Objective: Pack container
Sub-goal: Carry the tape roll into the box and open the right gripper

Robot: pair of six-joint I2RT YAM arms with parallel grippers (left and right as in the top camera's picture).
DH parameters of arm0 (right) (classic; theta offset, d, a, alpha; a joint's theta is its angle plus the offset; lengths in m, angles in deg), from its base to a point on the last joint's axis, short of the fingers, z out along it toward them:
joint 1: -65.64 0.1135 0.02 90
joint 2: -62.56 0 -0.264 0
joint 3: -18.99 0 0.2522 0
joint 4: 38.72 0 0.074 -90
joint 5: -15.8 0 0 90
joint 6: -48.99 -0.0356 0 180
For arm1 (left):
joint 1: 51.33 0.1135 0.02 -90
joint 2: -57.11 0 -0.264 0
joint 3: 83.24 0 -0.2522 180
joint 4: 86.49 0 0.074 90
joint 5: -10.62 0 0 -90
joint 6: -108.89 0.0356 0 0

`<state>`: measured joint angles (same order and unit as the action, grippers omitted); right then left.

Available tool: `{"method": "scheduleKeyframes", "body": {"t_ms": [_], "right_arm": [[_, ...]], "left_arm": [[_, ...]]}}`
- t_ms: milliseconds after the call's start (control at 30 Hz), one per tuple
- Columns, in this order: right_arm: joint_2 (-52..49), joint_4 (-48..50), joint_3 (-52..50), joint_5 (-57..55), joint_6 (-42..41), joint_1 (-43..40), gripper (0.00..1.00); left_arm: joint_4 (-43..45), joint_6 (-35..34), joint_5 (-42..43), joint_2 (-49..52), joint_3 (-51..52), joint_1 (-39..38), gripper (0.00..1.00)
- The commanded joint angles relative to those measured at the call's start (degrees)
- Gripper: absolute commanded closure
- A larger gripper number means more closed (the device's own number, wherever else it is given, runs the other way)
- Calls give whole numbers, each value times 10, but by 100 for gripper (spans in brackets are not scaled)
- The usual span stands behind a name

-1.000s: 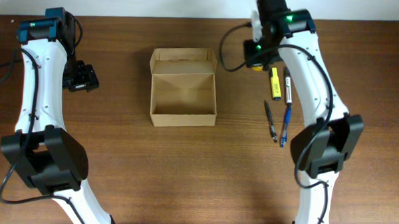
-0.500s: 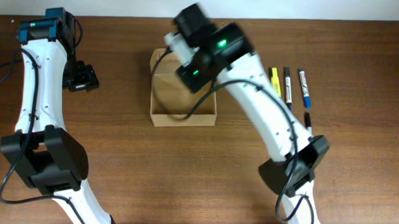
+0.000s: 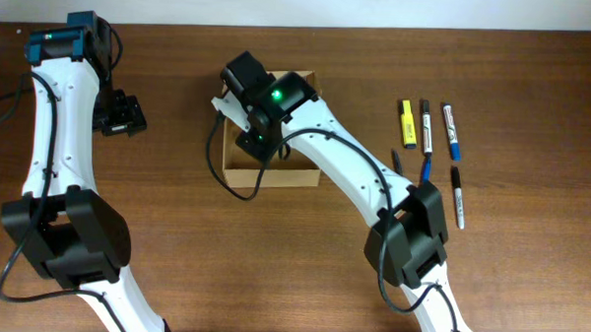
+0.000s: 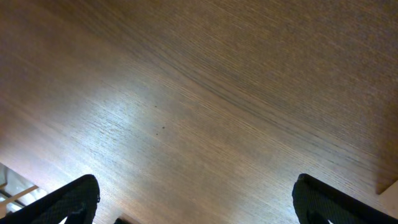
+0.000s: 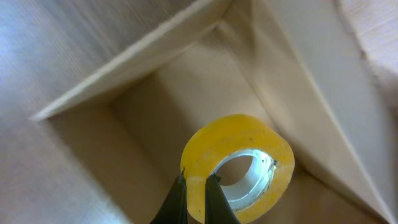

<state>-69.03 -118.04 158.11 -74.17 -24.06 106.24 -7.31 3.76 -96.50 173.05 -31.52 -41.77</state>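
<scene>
One arm (image 3: 345, 160) has swung from the markers (image 3: 425, 126) to reach over the box (image 3: 295, 177) — right gripper (image 5: 193, 186) clamped on yellow tape (image 5: 211, 144), left gripper (image 3: 120, 115) wide.

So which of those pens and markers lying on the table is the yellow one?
The yellow highlighter, leftmost of the three in the far row in the overhead view, right beside the black-capped white marker. The others are white, blue or black.

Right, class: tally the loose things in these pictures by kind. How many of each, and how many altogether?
Box: 1
Tape roll: 1
Highlighter: 1
Markers: 3
Pens: 2, both partly hidden by the arm
Total: 8
</scene>
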Motion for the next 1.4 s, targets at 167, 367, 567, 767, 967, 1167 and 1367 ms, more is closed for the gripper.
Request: {"method": "scheduleKeyframes", "body": {"t_ms": [167,367,567,767,967,1167,1367], "right_arm": [[-2,65,-92,8,6,-9,97],[-1,58,-92,8,1,-14,51],[2,-16,-14,-21,-16,-13,45],[45,-93,108,-72,-74,-30,45],[137,-102,104,-72,-116,-109,48],[153,-82,73,-54,-188,-259,50],[107,-48,-6,-6,-209,-352,49]], "left_arm": [[1,5,0,5,2,3,0],[1,5,0,5,2,3,0],[1,5,0,5,2,3,0],[1,5,0,5,2,3,0],[1,5,0,5,2,3,0],[1,5,0,5,2,3,0],[1,5,0,5,2,3,0]]}}
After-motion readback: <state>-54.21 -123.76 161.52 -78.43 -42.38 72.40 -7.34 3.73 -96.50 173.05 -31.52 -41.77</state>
